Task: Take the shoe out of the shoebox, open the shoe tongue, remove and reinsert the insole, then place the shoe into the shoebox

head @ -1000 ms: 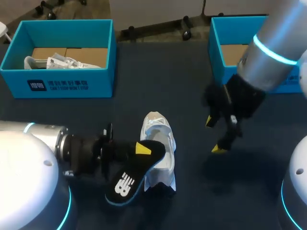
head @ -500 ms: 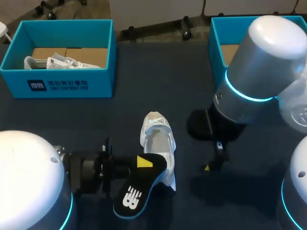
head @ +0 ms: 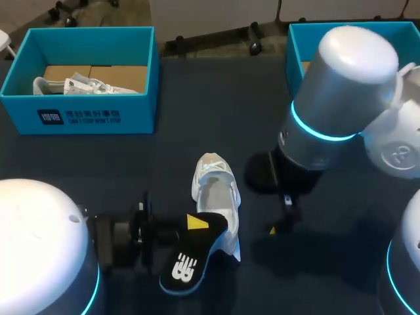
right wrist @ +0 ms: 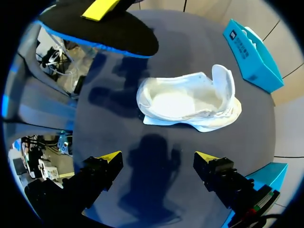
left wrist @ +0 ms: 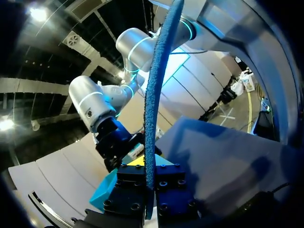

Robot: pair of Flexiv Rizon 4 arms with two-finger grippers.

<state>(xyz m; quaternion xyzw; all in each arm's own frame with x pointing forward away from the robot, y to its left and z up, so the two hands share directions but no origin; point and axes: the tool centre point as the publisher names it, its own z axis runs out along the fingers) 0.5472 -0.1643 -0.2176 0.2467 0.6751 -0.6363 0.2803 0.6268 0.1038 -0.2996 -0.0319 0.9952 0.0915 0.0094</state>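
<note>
The white shoe (head: 214,195) lies on the dark table with its mouth open; in the right wrist view the shoe (right wrist: 190,102) is just ahead of my right gripper (right wrist: 158,156), whose yellow tips stand wide open above bare table. In the head view that right gripper (head: 279,220) hangs right of the shoe, mostly hidden under its arm. My left gripper (head: 194,223) is shut on the black insole (head: 187,262) with a blue rim, held over the shoe's heel. Seen edge-on, the insole (left wrist: 156,95) rises from between the left gripper (left wrist: 149,184) fingers. The insole (right wrist: 102,31) floats by the heel of the shoe.
A blue shoebox (head: 79,111) holding a white shoe stands at the back left. A second blue shoebox (head: 298,62) is at the back right, partly behind my right arm (head: 341,92). Bare table lies between the boxes and in front of the shoe.
My right arm has swung left and lowered, bringing its open gripper closer to the shoe. The left gripper and insole have shifted slightly toward the near edge.
</note>
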